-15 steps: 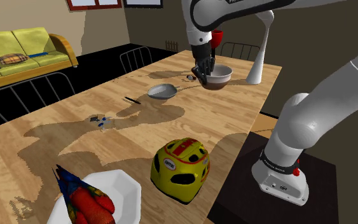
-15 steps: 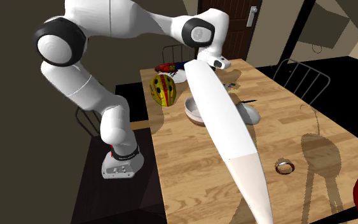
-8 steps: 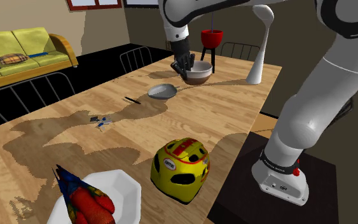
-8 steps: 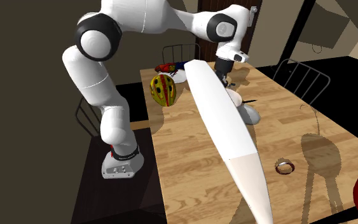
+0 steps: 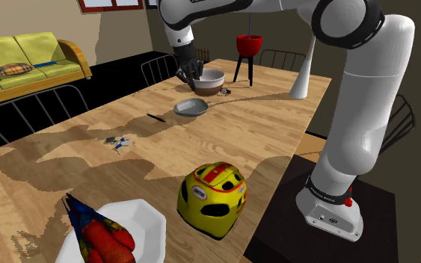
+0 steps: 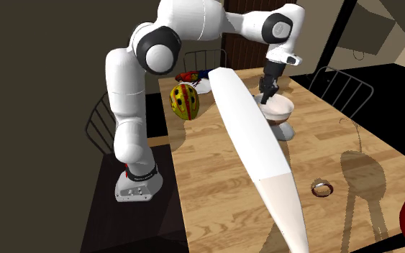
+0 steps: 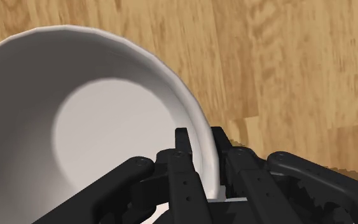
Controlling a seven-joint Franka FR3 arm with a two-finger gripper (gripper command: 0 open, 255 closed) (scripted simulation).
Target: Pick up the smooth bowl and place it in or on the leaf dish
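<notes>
A smooth white bowl (image 5: 211,78) with a brown base hangs above the wooden table (image 5: 276,134), and my gripper (image 5: 191,72) is shut on its rim. In the wrist view one finger sits inside the bowl (image 7: 88,127) and the other outside, with the gripper (image 7: 201,135) clasping the wall between them. The leaf dish (image 5: 191,107), a shallow grey dish, lies on the table just in front of the bowl. In the second exterior view the bowl (image 6: 280,108) hovers right above the dish (image 6: 285,131), held by the gripper (image 6: 266,97).
A yellow helmet (image 5: 212,198) and a white plate (image 5: 137,220) holding a red and blue object sit near the front. A red cup on a stand (image 5: 248,46) and a tall white piece (image 5: 303,63) stand at the back. Small items (image 5: 117,140) and a dark stick (image 5: 155,116) lie mid-table.
The arm has lifted the bowl off the table and swung it towards the shoulder view's left, from near the tall white piece to over the grey dish. The grip has held throughout.
</notes>
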